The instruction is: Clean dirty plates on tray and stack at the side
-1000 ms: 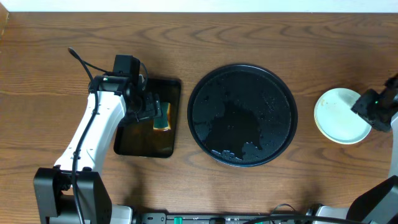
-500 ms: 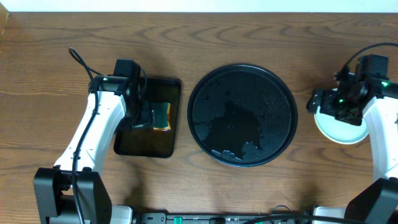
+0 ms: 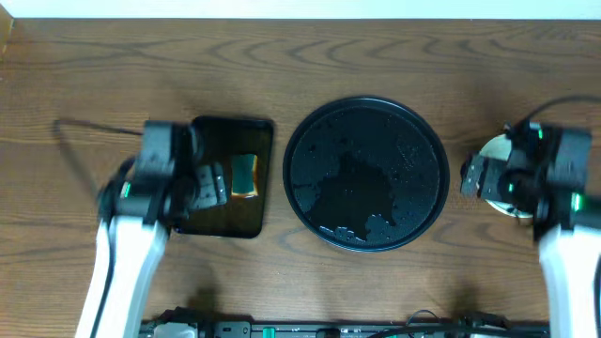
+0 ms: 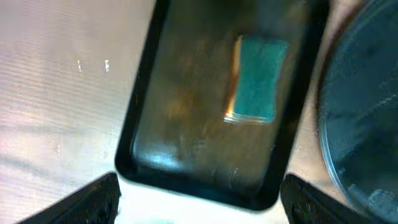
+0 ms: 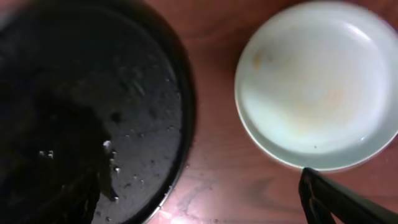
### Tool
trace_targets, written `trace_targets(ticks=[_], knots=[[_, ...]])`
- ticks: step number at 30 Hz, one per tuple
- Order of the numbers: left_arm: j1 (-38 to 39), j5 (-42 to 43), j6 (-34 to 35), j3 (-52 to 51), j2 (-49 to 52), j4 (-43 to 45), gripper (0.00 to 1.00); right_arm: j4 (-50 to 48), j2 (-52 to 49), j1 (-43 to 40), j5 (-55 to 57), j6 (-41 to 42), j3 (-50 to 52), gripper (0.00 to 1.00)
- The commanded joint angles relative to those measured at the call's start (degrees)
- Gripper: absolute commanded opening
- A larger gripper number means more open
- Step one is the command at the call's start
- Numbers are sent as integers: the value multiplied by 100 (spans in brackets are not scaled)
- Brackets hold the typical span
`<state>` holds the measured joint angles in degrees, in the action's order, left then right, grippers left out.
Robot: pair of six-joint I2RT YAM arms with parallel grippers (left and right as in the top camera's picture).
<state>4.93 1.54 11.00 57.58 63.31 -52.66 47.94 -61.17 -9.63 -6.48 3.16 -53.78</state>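
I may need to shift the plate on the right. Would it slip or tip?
The plate looks glossy with a faint smear, so its rim is probably slippery. It seems stiff and shallow, likely to slide flat on the table, not tip. Probably breakable if dropped.

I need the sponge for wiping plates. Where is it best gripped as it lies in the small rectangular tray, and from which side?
Take the sponge across its two long edges, near the middle, coming straight down from above. It lies flat, green face up, inside the rectangular tray, whose raised rim would likely block a low sideways approach.
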Motion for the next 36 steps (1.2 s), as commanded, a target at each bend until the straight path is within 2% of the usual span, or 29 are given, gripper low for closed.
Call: trace_targets(ticks=[1, 6, 11, 19, 36], knots=[[-28, 57, -83, -529, -927, 295, 83, -203, 894, 81, 35, -44, 553, 99], [-28, 55, -66, -828, -2004, 365, 83, 13, 1945, 81, 87, -44, 892, 99], [-28, 55, -66, -828, -2470, 348, 83, 461, 2339, 81, 4, -24, 892, 99], [-28, 55, -66, -828, -2479, 348, 83, 887, 2328, 81, 4, -24, 892, 99], [-28, 55, -66, -828, -2479, 350, 83, 890, 2448, 109, 11, -26, 901, 99]])
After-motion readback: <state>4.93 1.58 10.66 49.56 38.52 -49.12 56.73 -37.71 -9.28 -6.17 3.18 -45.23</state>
